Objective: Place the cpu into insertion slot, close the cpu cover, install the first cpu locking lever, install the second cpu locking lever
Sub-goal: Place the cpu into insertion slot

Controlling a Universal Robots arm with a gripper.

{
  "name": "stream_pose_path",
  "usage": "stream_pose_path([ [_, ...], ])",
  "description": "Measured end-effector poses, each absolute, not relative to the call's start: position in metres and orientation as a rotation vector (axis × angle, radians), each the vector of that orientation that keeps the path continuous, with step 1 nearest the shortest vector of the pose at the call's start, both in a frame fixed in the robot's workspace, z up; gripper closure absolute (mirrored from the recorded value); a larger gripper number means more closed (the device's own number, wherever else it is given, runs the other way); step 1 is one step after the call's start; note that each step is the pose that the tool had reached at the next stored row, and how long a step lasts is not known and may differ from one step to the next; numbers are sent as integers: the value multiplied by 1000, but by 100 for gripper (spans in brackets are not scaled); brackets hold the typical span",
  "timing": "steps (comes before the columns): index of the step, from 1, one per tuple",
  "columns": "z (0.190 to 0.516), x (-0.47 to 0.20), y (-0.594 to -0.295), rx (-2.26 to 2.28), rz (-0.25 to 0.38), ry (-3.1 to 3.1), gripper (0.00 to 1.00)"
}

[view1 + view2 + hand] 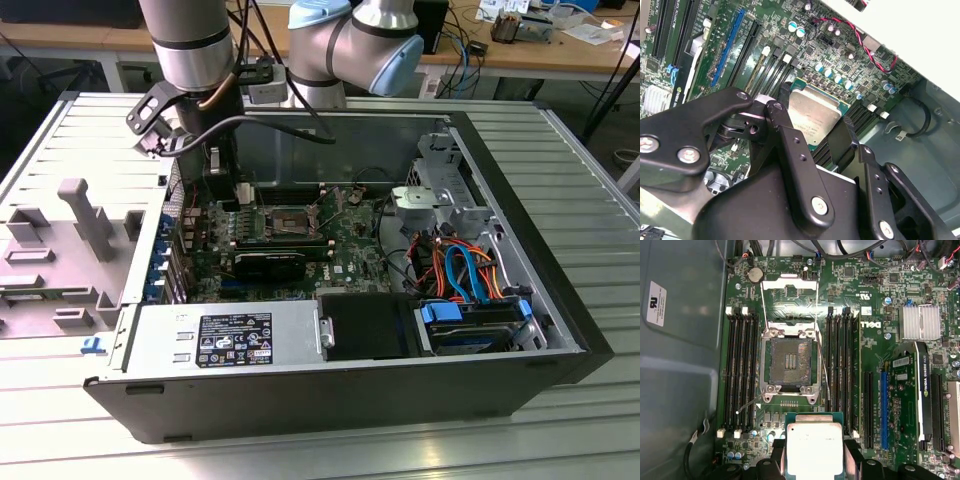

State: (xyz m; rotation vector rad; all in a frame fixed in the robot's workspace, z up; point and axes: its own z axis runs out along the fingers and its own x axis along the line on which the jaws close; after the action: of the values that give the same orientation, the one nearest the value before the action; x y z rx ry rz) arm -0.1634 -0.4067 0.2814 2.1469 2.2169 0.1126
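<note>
The cpu (pixel 814 447) clamped by its edges in the gripper (pixel 815 462), arm (pixel 195 50) upright over the case (pixel 545 240), open insertion slot (pixel 790 362) just ahead of the gripper

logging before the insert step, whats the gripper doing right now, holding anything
Gripper: jaws shut on the cpu, gripped by two opposite edges; the insertion slot lies uncovered and empty, apart from it.

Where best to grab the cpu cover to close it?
Probably the free end bar of the cpu cover, coming from the side away from the insertion slot: it's flipped open, hinged at the slot, and its middle is just a window.
</note>
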Motion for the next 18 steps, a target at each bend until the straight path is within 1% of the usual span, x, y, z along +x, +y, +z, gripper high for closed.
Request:
stream_pose_path([
  [18,281,-167,-407,2147,113,2217,45],
])
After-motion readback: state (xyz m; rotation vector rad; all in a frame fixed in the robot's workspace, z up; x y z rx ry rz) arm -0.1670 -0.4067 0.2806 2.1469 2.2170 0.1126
